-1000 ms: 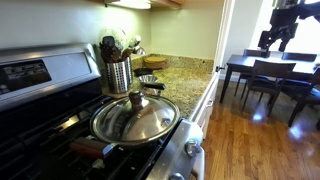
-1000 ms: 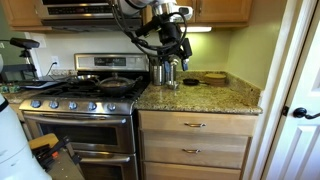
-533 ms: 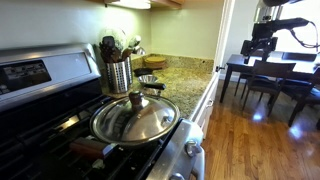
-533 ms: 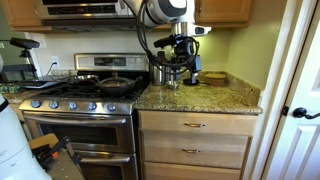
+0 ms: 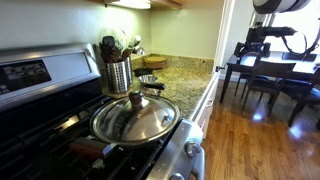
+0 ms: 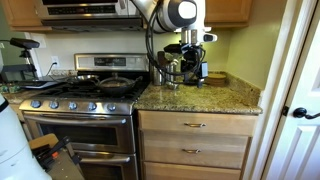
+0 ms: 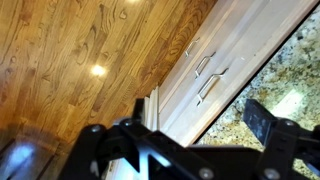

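At upper centre of an exterior view, the gripper (image 6: 190, 66) is held out in front of the granite counter (image 6: 200, 97). The jaws are spread fully apart and nothing is gripped. The steel utensil holder (image 6: 162, 72) is seen just left of it. Toward the right of the wrist view, white drawers (image 7: 205, 70) are shown, with wood floor (image 7: 70, 50) at upper left.
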`<control>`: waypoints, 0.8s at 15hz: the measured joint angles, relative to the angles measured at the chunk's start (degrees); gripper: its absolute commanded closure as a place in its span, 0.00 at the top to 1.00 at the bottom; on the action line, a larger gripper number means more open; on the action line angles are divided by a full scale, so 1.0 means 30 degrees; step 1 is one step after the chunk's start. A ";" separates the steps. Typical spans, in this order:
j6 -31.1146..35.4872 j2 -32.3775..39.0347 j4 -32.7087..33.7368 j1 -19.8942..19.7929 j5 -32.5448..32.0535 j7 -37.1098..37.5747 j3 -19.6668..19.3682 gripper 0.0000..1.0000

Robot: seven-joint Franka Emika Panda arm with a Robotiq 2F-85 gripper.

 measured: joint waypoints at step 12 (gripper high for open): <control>0.5275 0.4109 -0.0131 -0.0019 0.4343 -0.0076 0.0251 1.00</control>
